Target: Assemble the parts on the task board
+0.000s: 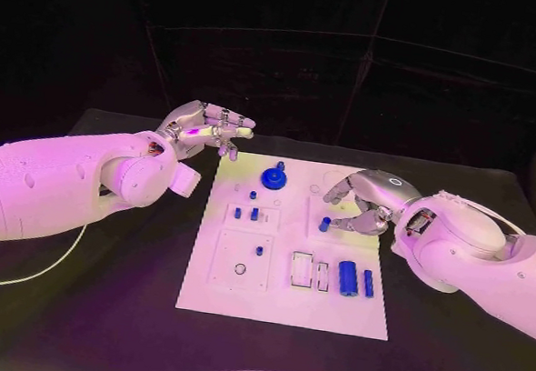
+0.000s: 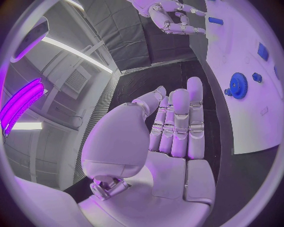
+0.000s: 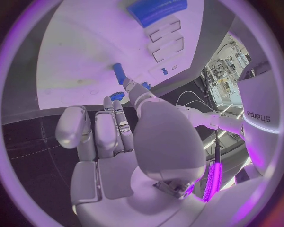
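Note:
The white task board (image 1: 283, 297) lies mid-table. On it are a blue gear (image 1: 274, 179) at the far end, several small blue pegs (image 1: 246, 212), a blue cylinder (image 1: 348, 278) and a slim blue bar (image 1: 369, 283) near the right edge. My right hand (image 1: 365, 197) hovers over the board's far right part; one fingertip (image 3: 130, 86) is near a short blue peg (image 1: 325, 224) (image 3: 119, 73), with nothing gripped. Raised off the board's far left corner, my left hand (image 1: 209, 128) (image 2: 174, 127) holds nothing, its fingers straight. The gear (image 2: 238, 85) and the right hand (image 2: 172, 19) also appear in the left wrist view.
Rectangular slots (image 1: 308, 270) and a square plate with a small ring (image 1: 240, 268) occupy the board's near half. A white cable (image 1: 20, 274) trails over the black table on the left. Dark walls stand behind the table.

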